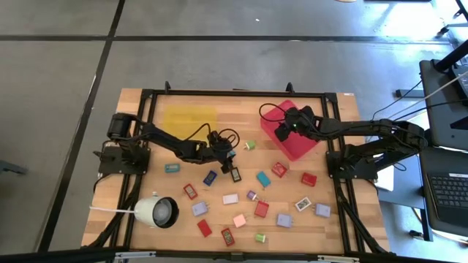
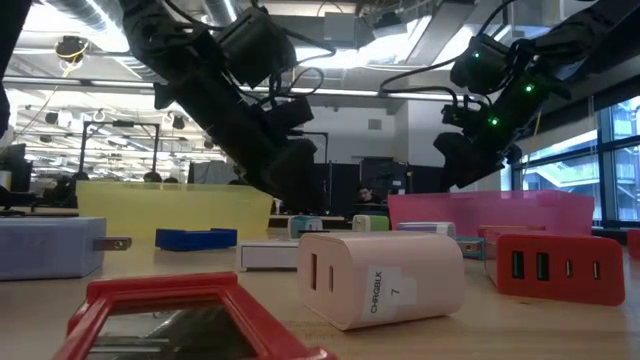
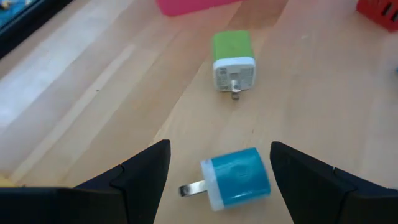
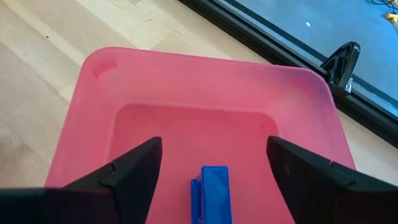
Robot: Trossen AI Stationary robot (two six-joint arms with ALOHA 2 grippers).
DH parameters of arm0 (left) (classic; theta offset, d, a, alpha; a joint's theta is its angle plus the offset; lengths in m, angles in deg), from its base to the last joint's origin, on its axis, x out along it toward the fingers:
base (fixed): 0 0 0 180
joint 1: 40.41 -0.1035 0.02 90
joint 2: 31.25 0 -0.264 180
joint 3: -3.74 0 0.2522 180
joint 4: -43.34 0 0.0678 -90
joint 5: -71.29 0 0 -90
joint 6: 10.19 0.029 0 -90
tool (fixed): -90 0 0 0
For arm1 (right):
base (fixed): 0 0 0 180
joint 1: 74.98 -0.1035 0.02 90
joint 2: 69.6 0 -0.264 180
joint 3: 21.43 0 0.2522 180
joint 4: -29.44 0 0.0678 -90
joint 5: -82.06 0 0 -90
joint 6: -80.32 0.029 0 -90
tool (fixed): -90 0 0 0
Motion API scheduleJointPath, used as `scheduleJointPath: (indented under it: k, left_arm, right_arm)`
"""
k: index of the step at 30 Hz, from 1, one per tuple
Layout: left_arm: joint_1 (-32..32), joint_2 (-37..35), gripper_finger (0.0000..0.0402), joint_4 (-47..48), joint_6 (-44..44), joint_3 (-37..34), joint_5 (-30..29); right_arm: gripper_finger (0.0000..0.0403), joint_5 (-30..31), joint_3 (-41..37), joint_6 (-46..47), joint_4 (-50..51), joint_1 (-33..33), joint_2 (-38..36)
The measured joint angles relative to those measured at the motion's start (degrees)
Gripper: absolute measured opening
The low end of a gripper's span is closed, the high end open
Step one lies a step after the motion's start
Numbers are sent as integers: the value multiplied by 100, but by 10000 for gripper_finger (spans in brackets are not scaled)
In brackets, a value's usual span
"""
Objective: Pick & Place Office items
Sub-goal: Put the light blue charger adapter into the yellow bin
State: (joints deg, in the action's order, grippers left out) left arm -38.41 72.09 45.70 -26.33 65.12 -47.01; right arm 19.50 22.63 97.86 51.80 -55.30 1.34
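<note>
Small coloured blocks with plug prongs lie scattered flat on the wooden table (image 1: 219, 186). My left gripper (image 3: 219, 148) is open and low over the table's middle (image 1: 228, 155). Its fingers stand on either side of a light-blue block (image 3: 238, 180) without touching it. A green and white block (image 3: 233, 59) lies just beyond, toward the red tray. My right gripper (image 4: 213, 142) is open above the red tray (image 4: 205, 81), at the table's far right (image 1: 287, 126). A dark-blue block (image 4: 212, 193) shows on the tray's floor under it.
A yellow tray (image 1: 189, 117) sits at the far left. A white round lamp-like object (image 1: 157, 212) lies at the near left. Many blocks cover the near half, among them a black one (image 1: 235, 174) close to my left gripper. A pale-pink block (image 2: 385, 280) and a red-framed one fill the low view's foreground.
</note>
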Motion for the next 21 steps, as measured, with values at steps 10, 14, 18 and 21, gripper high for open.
scheduleJointPath:
  k: [10,14,18,21]
  left_arm:
    - [-2,-47,274,1325,2041,984,1098]
    - [0,-49,274,2671,3512,1478,1658]
    - [-62,-50,274,2949,5034,1644,1583]
    - [-228,-53,274,2950,5423,1647,1638]
  right_arm:
    - [294,-1,0,-4,0,0,0]
    - [294,-2,2,-40,1,0,0]
    - [294,-2,0,-44,2,0,0]
    - [293,-2,1,-21,2,0,0]
